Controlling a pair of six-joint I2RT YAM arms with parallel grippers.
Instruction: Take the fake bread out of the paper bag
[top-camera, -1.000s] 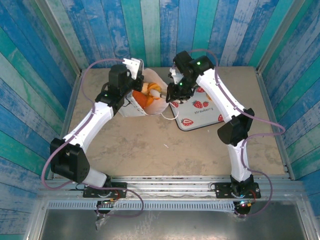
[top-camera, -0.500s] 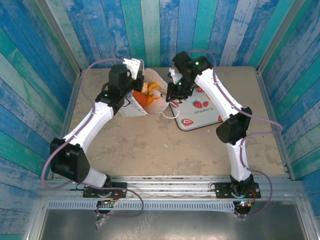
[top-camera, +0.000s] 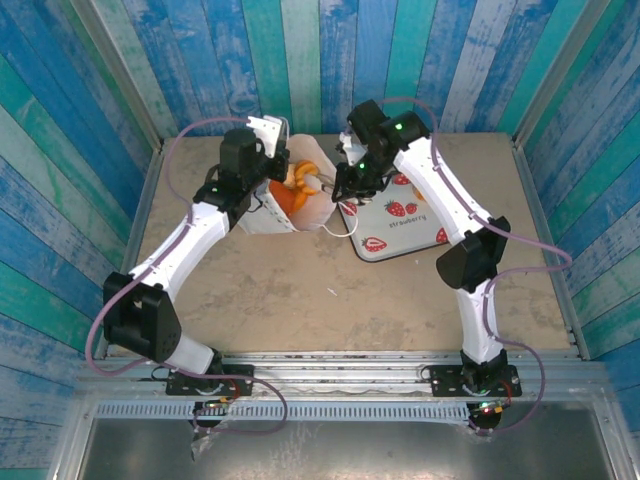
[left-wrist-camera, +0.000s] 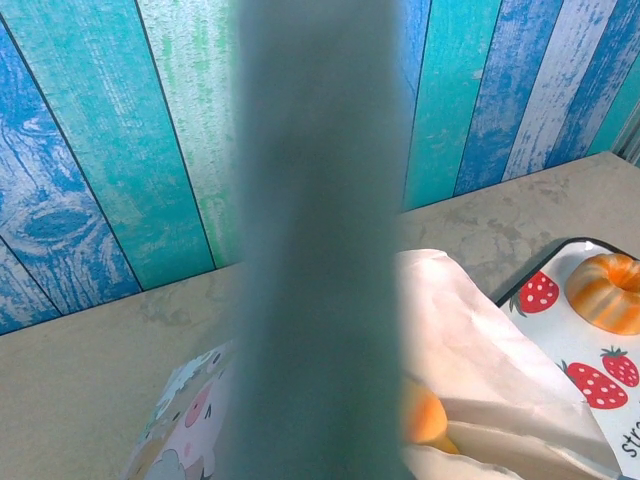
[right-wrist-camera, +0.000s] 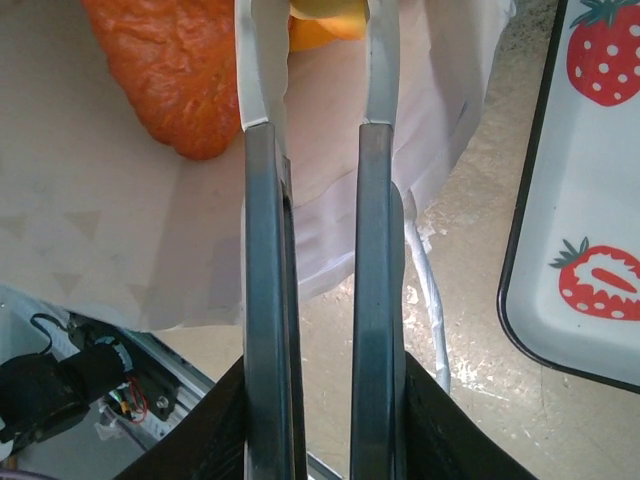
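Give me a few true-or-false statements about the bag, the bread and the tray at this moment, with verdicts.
The right gripper reaches into the paper bag. True.
The paper bag is empty. False: orange fake bread lies inside.
The strawberry tray sits left of the bag. False: it sits to the bag's right.
A ring-shaped pastry lies on the tray. True.

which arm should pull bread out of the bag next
Right. The right gripper is in the mouth of the paper bag, fingers either side of yellow fake bread. The left gripper is shut at its rim.
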